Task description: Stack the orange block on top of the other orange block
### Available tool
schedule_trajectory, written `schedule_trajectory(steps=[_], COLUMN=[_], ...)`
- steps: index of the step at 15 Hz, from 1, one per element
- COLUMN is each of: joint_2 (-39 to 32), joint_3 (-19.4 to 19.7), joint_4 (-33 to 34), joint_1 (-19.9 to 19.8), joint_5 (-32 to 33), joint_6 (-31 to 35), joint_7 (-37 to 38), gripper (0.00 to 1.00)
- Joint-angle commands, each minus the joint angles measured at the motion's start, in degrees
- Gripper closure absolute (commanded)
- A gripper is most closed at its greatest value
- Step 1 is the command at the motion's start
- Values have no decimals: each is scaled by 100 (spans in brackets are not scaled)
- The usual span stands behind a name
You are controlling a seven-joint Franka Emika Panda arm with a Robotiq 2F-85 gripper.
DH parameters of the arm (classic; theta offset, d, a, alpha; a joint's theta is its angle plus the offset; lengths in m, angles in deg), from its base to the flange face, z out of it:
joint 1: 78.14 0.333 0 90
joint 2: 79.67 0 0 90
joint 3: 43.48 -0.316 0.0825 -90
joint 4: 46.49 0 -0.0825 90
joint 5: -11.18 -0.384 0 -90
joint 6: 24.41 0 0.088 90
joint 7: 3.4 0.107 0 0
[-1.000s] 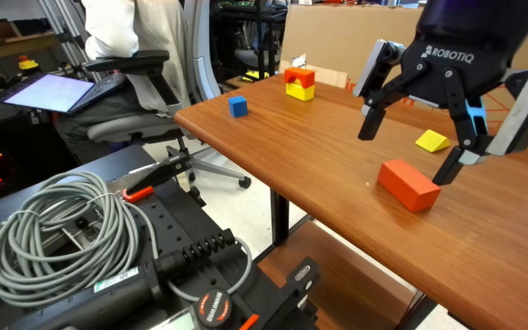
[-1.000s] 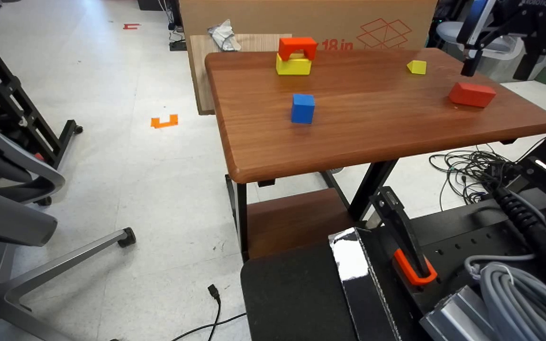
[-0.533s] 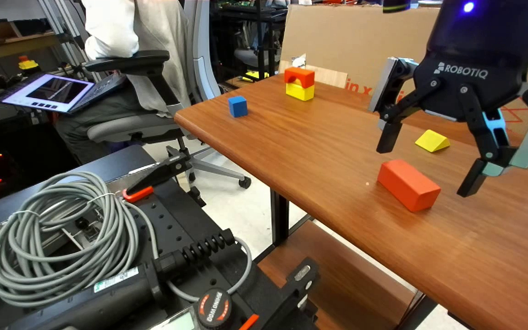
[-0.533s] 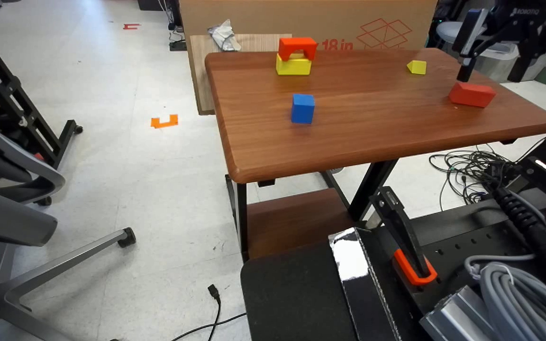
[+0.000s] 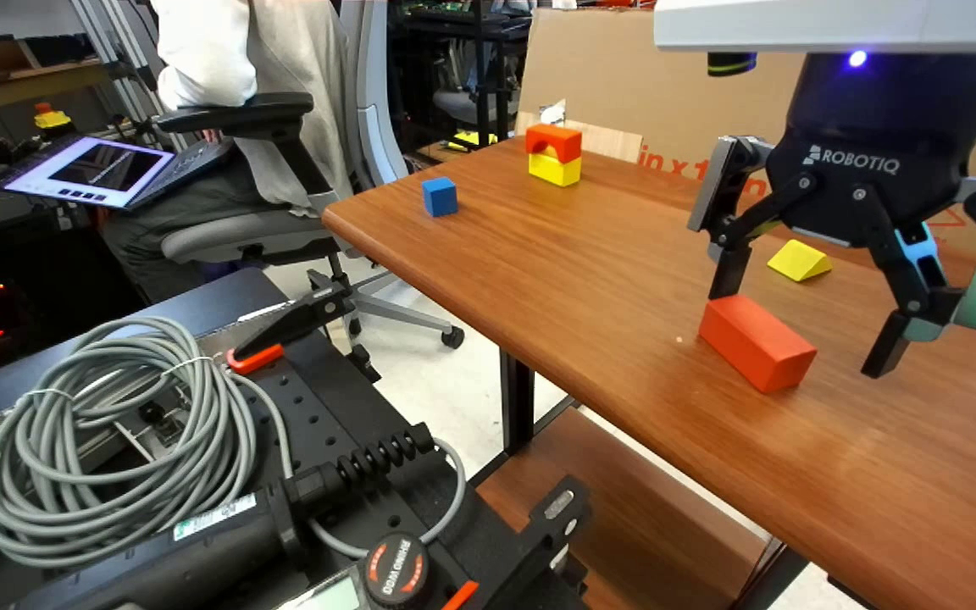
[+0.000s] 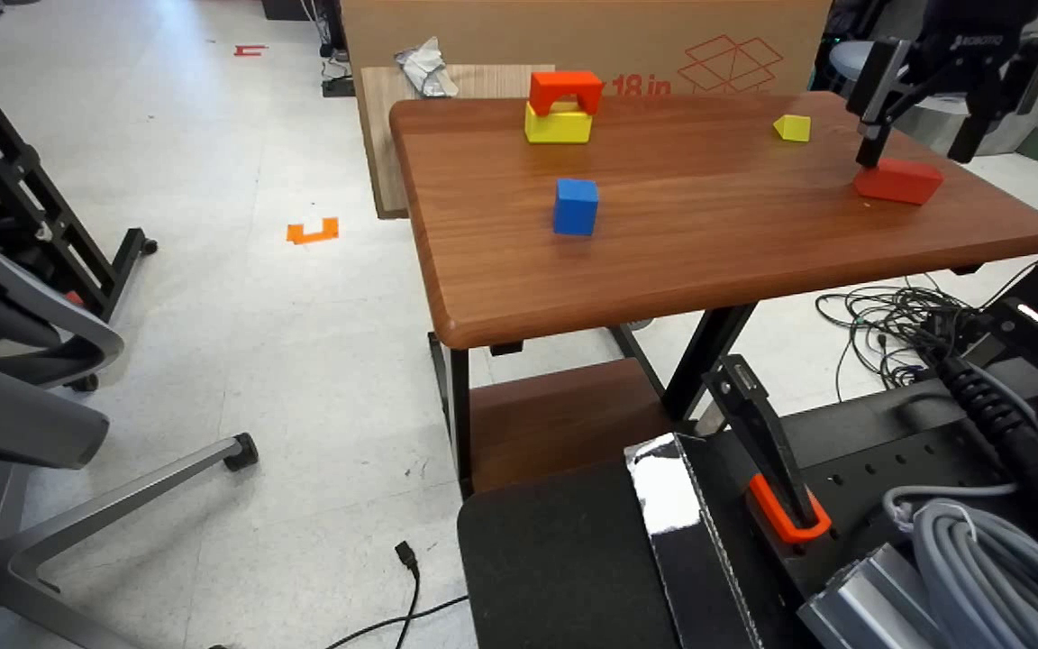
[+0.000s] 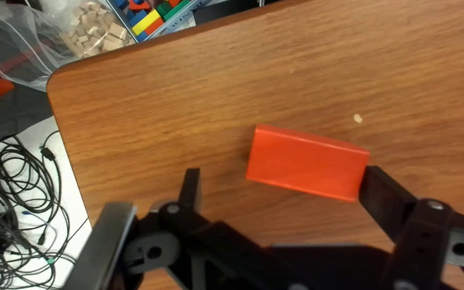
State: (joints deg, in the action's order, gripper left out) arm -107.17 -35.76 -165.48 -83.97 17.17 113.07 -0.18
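The orange block (image 5: 755, 343), a plain orange-red brick, lies on the table in both exterior views (image 6: 899, 182) and in the wrist view (image 7: 306, 161). My gripper (image 5: 804, 332) is wide open and empty, low over the brick, and also shows in an exterior view (image 6: 915, 160). In the wrist view my gripper (image 7: 282, 173) has one fingertip right at the brick's right end; I cannot tell whether they touch. The other fingertip stands apart from the brick's left end. The other orange block, an orange-red arch, is on the yellow block at the table's far end.
An orange arch block (image 5: 553, 140) sits on a yellow block (image 5: 554, 171) at the table's far end. A blue cube (image 5: 440, 196) stands near them. A yellow wedge (image 5: 799, 261) lies beyond the gripper. A cardboard sheet (image 6: 591, 45) stands behind the table (image 6: 708, 225).
My gripper has come down and shifted over the brick, to the right in an exterior view. Its fingertips are now close to the brick's level. The blocks have not visibly moved.
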Motion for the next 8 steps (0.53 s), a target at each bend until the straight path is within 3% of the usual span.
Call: schedule_trajectory(steps=[1,5,7,8], joint_2=[-97,-177,-157,-144], joint_3=[91,71,37,40], joint_4=[-66,-104,-135,-151], joint_1=[137,142,95,95], joint_5=[235,194,106,103], joint_6=[309,277,227,225], joint_7=[184,182,132,142], gripper=[0,0,26,34])
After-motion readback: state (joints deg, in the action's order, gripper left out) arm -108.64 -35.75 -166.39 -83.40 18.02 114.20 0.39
